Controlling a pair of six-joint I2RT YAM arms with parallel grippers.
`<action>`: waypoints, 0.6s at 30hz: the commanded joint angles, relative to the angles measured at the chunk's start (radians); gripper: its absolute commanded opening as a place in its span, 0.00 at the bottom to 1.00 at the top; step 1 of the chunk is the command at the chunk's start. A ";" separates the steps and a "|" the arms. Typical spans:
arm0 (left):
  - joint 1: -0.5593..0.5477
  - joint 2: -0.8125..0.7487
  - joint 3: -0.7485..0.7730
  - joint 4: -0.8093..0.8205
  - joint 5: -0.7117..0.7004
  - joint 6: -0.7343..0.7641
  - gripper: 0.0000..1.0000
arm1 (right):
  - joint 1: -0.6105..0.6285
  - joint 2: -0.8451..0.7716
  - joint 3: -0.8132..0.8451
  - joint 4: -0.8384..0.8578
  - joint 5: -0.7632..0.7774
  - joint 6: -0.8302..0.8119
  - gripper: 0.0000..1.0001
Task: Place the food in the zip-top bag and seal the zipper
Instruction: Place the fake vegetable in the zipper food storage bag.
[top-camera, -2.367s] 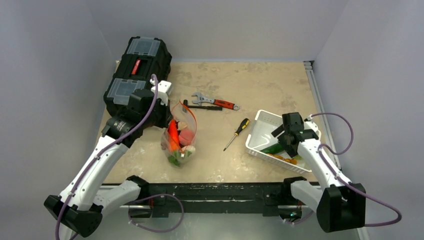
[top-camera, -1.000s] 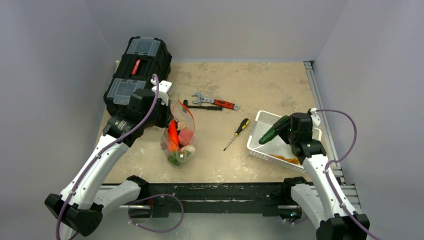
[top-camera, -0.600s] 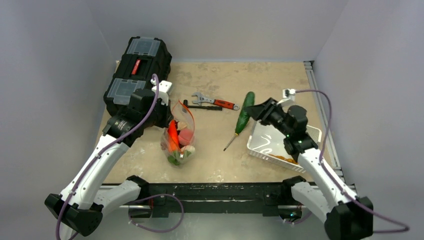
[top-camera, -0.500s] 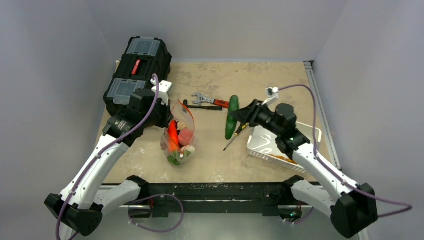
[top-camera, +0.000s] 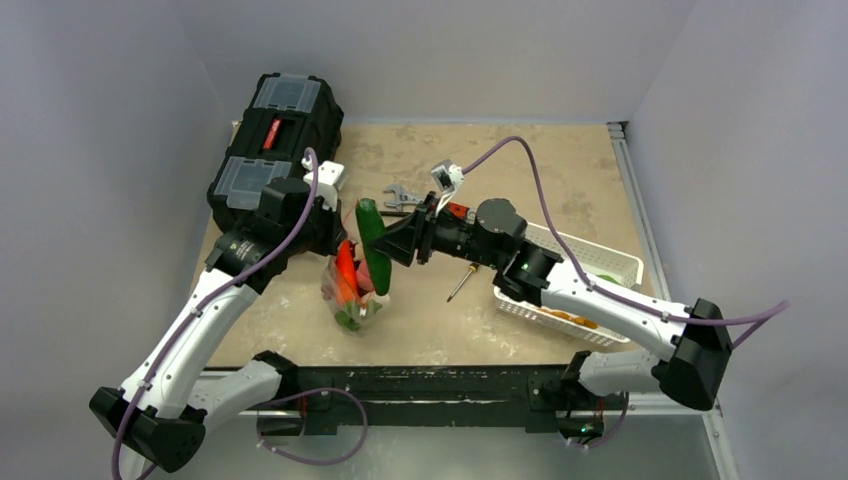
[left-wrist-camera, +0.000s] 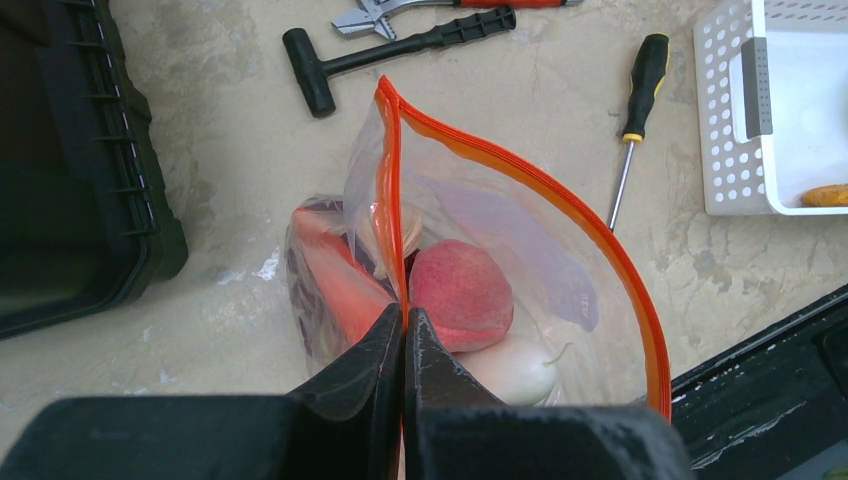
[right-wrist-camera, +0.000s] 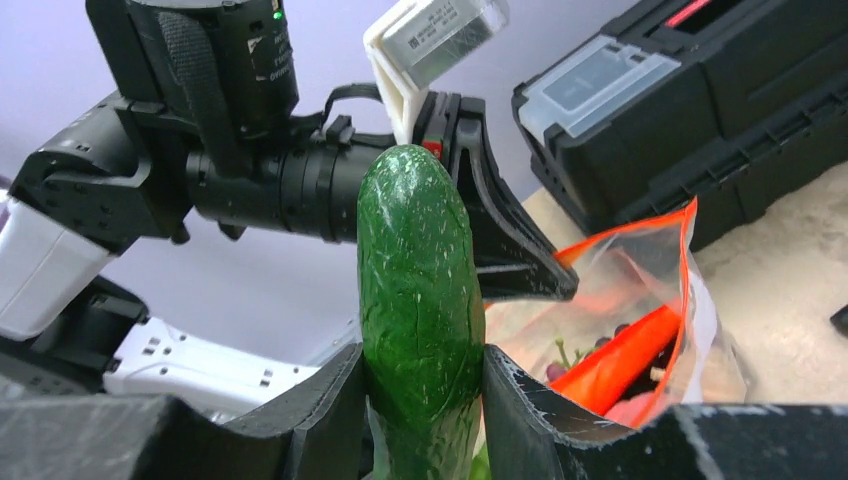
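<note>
The clear zip-top bag (top-camera: 355, 285) stands open left of centre, its orange-red zipper (left-wrist-camera: 520, 165) forming a loop. My left gripper (left-wrist-camera: 404, 322) is shut on the zipper edge and holds the mouth up. Inside lie a carrot (left-wrist-camera: 335, 275), a red peach-like piece (left-wrist-camera: 458, 295) and a white radish (left-wrist-camera: 515, 368). My right gripper (right-wrist-camera: 421, 365) is shut on the green cucumber (right-wrist-camera: 420, 300), holding it over the bag's mouth (top-camera: 373, 245). The bag also shows in the right wrist view (right-wrist-camera: 640, 300). The slider is not visible.
A black toolbox (top-camera: 275, 140) sits at the back left. A red-handled wrench (top-camera: 455, 209), a black T-handle tool (left-wrist-camera: 400, 50) and a screwdriver (top-camera: 462, 284) lie behind and right of the bag. A white slotted basket (top-camera: 590, 262) holding orange pieces (top-camera: 570, 318) stands at right.
My right gripper lifted the cucumber out of the basket and carried it left across the table to above the bag's mouth. The left gripper kept holding the zipper edge.
</note>
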 joint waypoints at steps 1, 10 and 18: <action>0.001 -0.003 0.035 0.031 0.004 0.007 0.00 | 0.065 0.035 0.081 0.025 0.204 -0.070 0.00; 0.001 -0.003 0.035 0.030 0.002 0.007 0.00 | 0.165 0.087 0.088 -0.006 0.615 -0.046 0.00; 0.001 -0.003 0.035 0.030 0.001 0.009 0.00 | 0.199 0.151 0.123 -0.079 0.613 -0.037 0.00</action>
